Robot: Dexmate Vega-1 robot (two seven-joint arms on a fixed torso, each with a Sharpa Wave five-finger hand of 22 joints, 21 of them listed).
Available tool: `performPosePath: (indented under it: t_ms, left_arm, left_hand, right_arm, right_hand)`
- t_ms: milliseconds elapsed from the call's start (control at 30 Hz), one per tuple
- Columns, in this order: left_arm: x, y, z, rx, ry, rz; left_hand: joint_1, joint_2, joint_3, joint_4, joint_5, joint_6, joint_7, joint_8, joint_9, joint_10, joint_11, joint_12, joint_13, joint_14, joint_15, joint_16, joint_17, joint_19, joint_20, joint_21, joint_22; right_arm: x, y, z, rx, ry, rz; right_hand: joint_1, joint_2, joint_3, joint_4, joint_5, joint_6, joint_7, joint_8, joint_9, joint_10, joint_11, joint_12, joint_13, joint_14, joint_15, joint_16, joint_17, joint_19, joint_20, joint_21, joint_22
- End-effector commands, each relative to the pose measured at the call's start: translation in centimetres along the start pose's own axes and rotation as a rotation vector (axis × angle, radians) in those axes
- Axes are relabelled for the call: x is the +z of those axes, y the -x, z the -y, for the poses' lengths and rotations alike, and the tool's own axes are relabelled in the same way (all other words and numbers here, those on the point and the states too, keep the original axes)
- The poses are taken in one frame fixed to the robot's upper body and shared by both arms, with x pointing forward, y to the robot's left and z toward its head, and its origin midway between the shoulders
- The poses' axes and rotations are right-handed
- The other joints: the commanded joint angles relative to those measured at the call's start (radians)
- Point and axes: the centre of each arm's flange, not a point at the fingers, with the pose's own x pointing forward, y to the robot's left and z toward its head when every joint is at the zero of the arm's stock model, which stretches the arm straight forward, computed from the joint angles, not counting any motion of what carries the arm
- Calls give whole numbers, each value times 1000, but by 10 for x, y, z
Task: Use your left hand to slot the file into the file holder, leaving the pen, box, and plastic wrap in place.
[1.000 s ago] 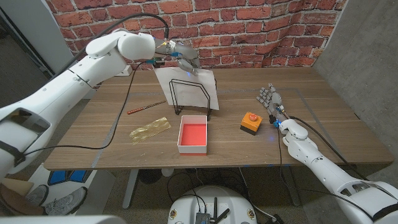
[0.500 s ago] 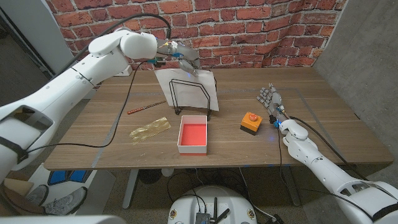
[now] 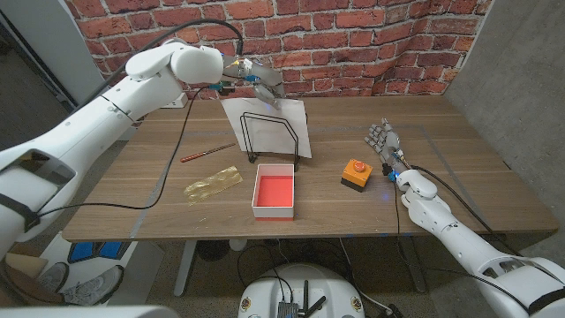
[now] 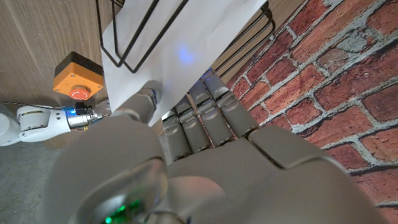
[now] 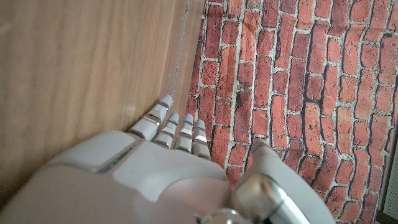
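A white file (image 3: 267,124) stands tilted in the black wire file holder (image 3: 272,140) at the table's far middle. My left hand (image 3: 257,78) pinches the file's top edge from above. In the left wrist view my left hand (image 4: 186,124) has its thumb and fingers on either side of the white file (image 4: 180,43), with the wire file holder (image 4: 130,43) around the sheet. My right hand (image 3: 383,140) hovers above the table at the right, fingers apart, holding nothing. My right hand (image 5: 168,134) has its fingers straight above the wood.
A red-and-white open box (image 3: 274,189) sits in front of the holder. A pen (image 3: 207,152) and crinkled gold plastic wrap (image 3: 212,185) lie to the left. An orange box with a red button (image 3: 355,172) is at the right. A brick wall backs the table (image 3: 159,199).
The left hand and the file have barely shifted. The right arm has not moved.
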Motion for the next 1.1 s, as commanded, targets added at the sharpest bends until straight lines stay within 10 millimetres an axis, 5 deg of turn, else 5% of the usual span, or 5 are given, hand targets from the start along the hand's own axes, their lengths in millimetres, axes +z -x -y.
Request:
performPosePath:
  t_ms: [33, 800, 1100]
  left_arm:
    - [0, 2, 0, 6, 3, 4]
    - [1, 7, -2, 12, -6, 0]
    - [1, 10, -2, -14, 8, 4]
  left_hand:
    - [-6, -19, -11, 2, -4, -14, 0, -6, 1, -20, 5, -3, 2, -21, -80, -5, 1, -14, -85, -7, 0]
    - [-40, -93, -53, -2, -3, -153, 4, -23, -7, -170, 11, -7, 0, -186, -66, -13, -1, -136, -75, -52, -6]
    - [-22, -113, -96, 2, -2, -224, 19, -28, -11, -254, 36, -10, -1, -276, -36, -8, 3, -206, -68, -64, -9]
  right_arm:
    - [-1, 1, 0, -6, 0, -2]
    - [-1, 3, -1, -12, -2, 1]
    - [-1, 4, -2, -12, -1, 2]
  right_hand:
    - [13, 53, 3, -4, -2, 8, 3, 0, 3, 7, 7, 5, 1, 9, 3, 4, 6, 7, 2, 6, 3]
    - [15, 55, 3, -8, -3, 7, 4, -1, 3, 7, 7, 5, 1, 9, 1, 6, 8, 8, 2, 6, 3]
    - [16, 55, 4, -10, -3, 7, 3, -1, 3, 6, 7, 4, 1, 8, 2, 6, 9, 8, 2, 6, 3]
